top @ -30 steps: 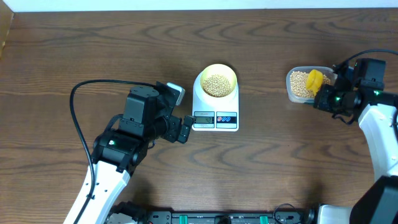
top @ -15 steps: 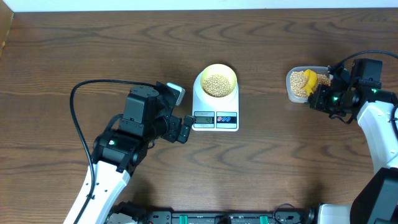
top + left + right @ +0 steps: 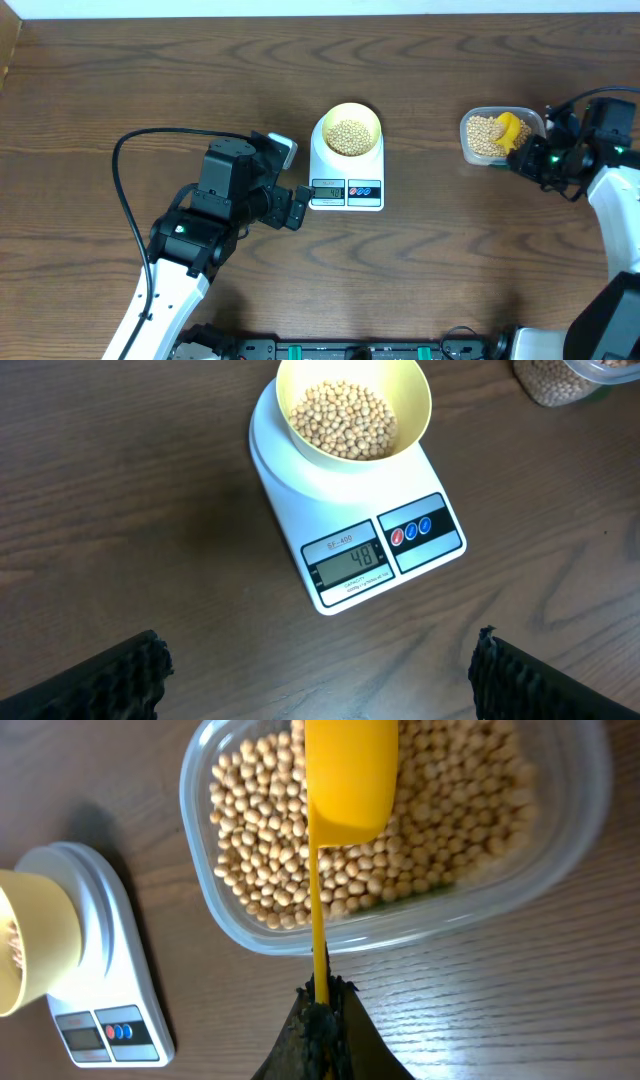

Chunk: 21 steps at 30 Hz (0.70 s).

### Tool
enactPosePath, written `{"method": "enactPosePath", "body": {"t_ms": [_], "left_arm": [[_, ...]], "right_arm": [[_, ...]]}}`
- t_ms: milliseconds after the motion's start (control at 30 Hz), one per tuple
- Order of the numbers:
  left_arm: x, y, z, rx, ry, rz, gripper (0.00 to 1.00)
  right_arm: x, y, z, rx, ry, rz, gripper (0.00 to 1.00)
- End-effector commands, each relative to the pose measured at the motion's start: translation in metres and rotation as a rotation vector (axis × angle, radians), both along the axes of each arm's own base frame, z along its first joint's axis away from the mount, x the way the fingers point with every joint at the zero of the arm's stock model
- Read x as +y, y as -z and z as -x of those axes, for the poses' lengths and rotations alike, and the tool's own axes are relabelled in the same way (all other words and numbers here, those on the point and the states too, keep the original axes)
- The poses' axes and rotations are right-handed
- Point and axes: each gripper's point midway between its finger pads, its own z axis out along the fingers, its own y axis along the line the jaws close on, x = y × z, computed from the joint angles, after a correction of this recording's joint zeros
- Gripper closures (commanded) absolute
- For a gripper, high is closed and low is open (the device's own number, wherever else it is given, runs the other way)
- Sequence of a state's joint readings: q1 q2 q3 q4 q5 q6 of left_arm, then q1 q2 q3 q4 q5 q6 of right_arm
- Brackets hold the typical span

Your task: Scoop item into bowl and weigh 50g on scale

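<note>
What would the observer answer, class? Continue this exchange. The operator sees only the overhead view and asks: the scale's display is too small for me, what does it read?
Observer: On the left wrist view the scale display appears to read 48, with the pale-yellow bowl of soybeans on it.
Operator: Is the scoop carrying any?
Observer: On the right wrist view no beans show on the visible face of the yellow scoop; it is over the clear tub.
Operator: Is it gripped?
Observer: Yes, its thin handle is pinched between the right jaws, which are closed on it.
</note>
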<state>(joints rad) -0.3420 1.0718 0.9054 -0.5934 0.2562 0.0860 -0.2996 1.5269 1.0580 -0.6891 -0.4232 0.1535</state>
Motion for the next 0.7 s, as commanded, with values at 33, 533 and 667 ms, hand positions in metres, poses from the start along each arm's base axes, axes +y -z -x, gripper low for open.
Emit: {"method": "enactPosePath", "body": {"t_ms": [33, 533, 667], "left_arm": [[0.002, 0.000, -0.002, -0.008, -0.004, -0.007, 0.02], [0.002, 0.000, -0.002, -0.008, -0.004, -0.007, 0.02], [0.002, 0.000, -0.002, -0.008, -0.004, -0.007, 0.02]], "right_arm": [[0.001, -0.037, 0.001, -0.106, 0.014, -0.060, 0.99], [0.018, -0.051, 0.009, -0.042, 0.149, -0.339, 0.99], [0.026, -0.062, 0.003, -0.087, 0.111, -0.398, 0.99]]}}
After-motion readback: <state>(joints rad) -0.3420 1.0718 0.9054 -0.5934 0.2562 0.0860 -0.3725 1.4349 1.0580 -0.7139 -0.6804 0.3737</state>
